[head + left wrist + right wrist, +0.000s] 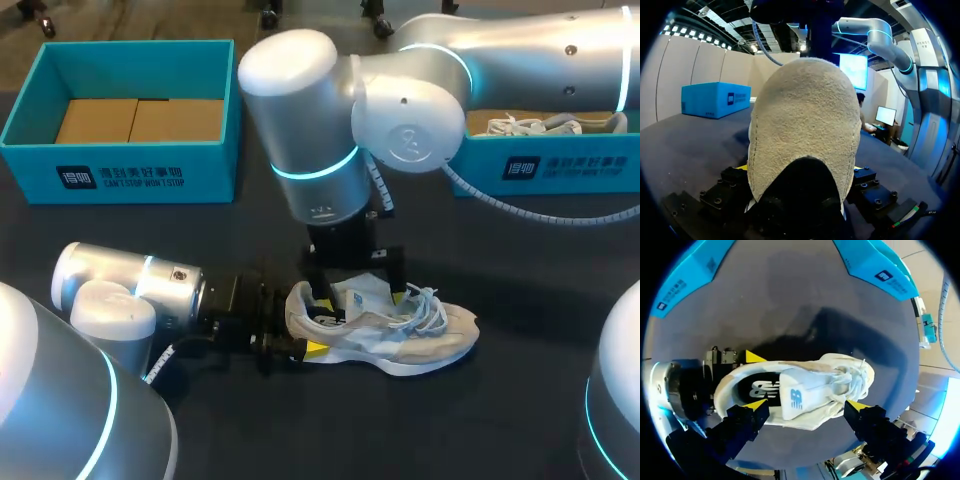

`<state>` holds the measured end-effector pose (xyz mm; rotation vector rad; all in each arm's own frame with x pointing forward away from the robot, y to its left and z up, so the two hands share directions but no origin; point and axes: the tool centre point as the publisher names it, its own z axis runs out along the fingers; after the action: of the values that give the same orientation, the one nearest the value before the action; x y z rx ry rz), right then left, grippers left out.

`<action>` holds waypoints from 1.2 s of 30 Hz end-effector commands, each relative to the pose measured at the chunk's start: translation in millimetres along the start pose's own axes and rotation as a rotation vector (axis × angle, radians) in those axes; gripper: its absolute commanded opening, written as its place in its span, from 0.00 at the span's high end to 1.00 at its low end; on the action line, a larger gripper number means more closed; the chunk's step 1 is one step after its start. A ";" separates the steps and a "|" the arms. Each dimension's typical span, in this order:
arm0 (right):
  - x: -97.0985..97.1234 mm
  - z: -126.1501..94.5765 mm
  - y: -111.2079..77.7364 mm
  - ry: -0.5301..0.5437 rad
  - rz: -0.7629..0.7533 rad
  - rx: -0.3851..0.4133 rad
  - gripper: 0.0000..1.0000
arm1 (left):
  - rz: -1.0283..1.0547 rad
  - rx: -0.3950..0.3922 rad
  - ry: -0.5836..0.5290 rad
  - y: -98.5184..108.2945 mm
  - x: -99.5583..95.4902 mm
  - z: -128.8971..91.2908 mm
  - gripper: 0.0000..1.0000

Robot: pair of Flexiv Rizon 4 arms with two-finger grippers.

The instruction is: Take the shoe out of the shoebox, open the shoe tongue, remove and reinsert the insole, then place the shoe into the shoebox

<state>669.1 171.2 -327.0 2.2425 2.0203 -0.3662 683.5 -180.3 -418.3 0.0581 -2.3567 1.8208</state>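
Note:
A beige and white shoe lies upright on the dark table, toe to the right. My left gripper comes in from the left and is shut on the shoe's heel, which fills the space between its fingers. My right gripper hangs open just above the shoe's mouth, holding nothing. In the right wrist view its yellow fingertips straddle the shoe. The white tongue and the dark insole show below them.
A teal shoebox with a brown cardboard bottom stands at the back left. A second teal box at the back right holds another white shoe. My right arm's big joints hang over the table's middle.

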 end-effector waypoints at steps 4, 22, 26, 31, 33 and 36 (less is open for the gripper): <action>7.0 7.3 -1.7 -0.050 0.229 -0.084 0.00 | 0.000 -0.003 -0.001 -0.5 0.4 0.1 1.00; -18.6 29.5 9.1 -0.046 0.216 -0.134 0.00 | 0.000 -0.003 -0.001 -0.5 0.4 0.1 1.00; -26.1 29.5 12.9 -0.024 0.221 -0.142 0.00 | 0.000 -0.003 -0.001 -0.5 0.4 0.1 1.00; -36.7 30.3 14.2 0.024 0.258 -0.145 0.00 | 0.000 -0.003 -0.001 -0.5 0.4 0.1 1.00; -40.0 28.5 13.7 0.037 0.270 -0.136 0.00 | 0.000 -0.003 -0.001 -0.5 0.4 0.1 1.00; -43.5 23.8 14.6 0.060 0.270 -0.113 0.00 | 0.000 -0.003 -0.001 -0.5 0.4 0.1 1.00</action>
<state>680.5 131.4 -346.3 2.1827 1.9666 -0.2580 683.5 -180.3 -418.2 0.0579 -2.3566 1.8209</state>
